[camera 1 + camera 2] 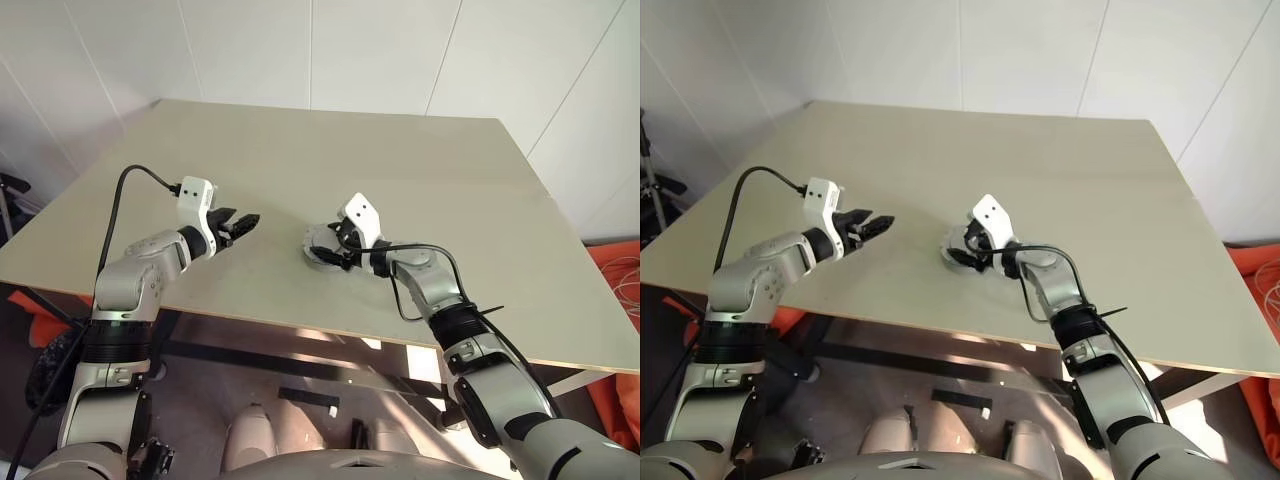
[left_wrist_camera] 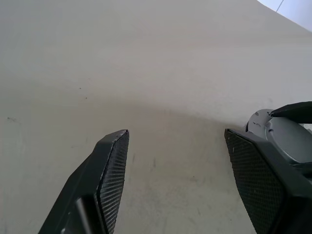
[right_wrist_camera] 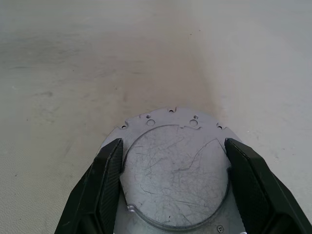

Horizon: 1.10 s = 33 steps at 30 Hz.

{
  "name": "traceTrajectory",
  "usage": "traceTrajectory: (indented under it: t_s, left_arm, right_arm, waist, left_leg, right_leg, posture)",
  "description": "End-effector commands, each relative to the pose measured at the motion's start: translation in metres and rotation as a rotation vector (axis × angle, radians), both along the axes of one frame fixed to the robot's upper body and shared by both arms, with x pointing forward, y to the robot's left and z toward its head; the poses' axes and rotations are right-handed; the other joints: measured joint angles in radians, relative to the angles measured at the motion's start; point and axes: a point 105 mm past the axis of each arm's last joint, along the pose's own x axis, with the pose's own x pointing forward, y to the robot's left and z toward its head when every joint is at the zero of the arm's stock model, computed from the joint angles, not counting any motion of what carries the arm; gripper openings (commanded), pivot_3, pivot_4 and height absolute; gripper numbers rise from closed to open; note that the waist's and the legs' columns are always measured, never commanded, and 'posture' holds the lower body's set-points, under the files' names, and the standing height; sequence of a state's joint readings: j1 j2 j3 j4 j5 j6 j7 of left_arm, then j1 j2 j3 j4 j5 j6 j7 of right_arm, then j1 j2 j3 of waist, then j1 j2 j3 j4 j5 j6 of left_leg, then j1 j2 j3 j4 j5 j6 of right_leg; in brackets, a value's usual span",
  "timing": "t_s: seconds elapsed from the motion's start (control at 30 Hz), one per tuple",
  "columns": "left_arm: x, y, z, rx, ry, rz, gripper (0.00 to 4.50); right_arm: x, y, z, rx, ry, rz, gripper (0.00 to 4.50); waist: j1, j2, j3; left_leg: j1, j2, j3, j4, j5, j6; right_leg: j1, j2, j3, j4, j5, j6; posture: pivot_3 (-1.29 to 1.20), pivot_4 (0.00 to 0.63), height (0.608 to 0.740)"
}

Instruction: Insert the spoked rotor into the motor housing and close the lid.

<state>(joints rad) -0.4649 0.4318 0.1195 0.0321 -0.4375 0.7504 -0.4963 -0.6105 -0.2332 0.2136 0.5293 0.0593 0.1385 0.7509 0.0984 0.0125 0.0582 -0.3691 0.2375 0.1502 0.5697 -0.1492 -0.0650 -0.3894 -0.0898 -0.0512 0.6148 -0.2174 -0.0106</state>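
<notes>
Right gripper [image 3: 168, 187] is sitting at the round grey metal assembly near the middle of the pale beige tabletop [image 1: 400, 150], and that is the relation the coming move turns on. Seen along its own two black fingers, a flat, scratched, dull silver-grey disc face [image 3: 175, 180] is lying directly between the jaws, with a wider flange of small drilled holes showing just beyond it; one finger is flanking each side of the disc, jaws spread wide to straddle it, and whether the pads are actually pressing on the rim cannot be made out. Whether this face is the lid already seated on the motor housing or some other plate of the stack is not clear from here; no spokes and no coppery windings are showing. From the head camera the assembly [image 1: 322, 247] is lying flat, its axis pointing up, so the gripper is approaching it from the side and slightly above, across its width rather than along any long axis. Left gripper [image 1: 238, 226] is hanging open and empty above the bare table, well apart from the assembly on the robot's left; along its fingers the disc's edge [image 2: 285, 139] is appearing just past one fingertip. Right arm is plainly the nearer one, so the next action on the assembly is likely falling to it.
</notes>
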Motion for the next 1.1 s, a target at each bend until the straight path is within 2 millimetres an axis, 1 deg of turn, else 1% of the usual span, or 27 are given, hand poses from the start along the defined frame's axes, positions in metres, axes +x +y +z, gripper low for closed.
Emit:
traceTrajectory:
  t_s: [0.03,0.27,0.67,0.87,1.1]
  left_arm:
    - [0.002,0.002,0.018,0.005,-0.063,0.003,3.30]
    - [0.002,0.001,0.017,0.004,-0.062,0.004,3.30]
    - [0.001,0.001,0.015,0.004,-0.059,0.006,3.30]
    - [0.002,0.001,0.015,0.006,-0.060,0.006,3.30]
    - [0.002,0.000,0.015,0.005,-0.059,0.003,3.30]
  right_arm:
    - [-0.005,-0.014,-0.019,-0.076,0.056,-0.007,3.20]
    - [-0.007,-0.009,-0.006,-0.040,0.076,0.026,3.20]
    - [-0.014,0.001,0.011,0.005,0.088,0.063,3.20]
    - [-0.015,-0.001,0.017,0.008,0.089,0.069,3.20]
    - [-0.012,0.002,0.016,0.009,0.086,0.045,3.20]
  waist:
    - [0.000,0.000,0.000]
    - [0.001,0.000,0.000]
    - [0.000,0.000,0.000]
    - [-0.001,0.000,0.000]
    - [-0.002,0.000,0.000]
  left_leg:
    - [0.000,0.000,0.000,0.000,0.000,0.000]
    - [-0.001,-0.001,0.001,-0.006,0.000,0.000]
    - [-0.003,-0.001,0.001,-0.007,-0.002,0.002]
    - [-0.002,0.000,0.002,-0.007,-0.001,0.002]
    - [-0.002,0.000,0.002,-0.007,-0.001,0.002]
  right_leg:
    - [0.000,0.000,0.000,-0.001,0.000,0.000]
    - [0.001,0.000,-0.001,-0.007,0.003,-0.006]
    - [-0.001,0.000,-0.001,-0.008,0.001,-0.005]
    - [-0.001,0.000,-0.001,-0.007,0.001,-0.005]
    - [-0.001,0.000,-0.001,-0.007,0.001,-0.005]
  posture:
    - [0.00,0.000,0.740]
    - [0.00,0.000,0.740]
    - [0.00,0.000,0.740]
    - [0.00,0.000,0.740]
    - [0.00,0.000,0.740]
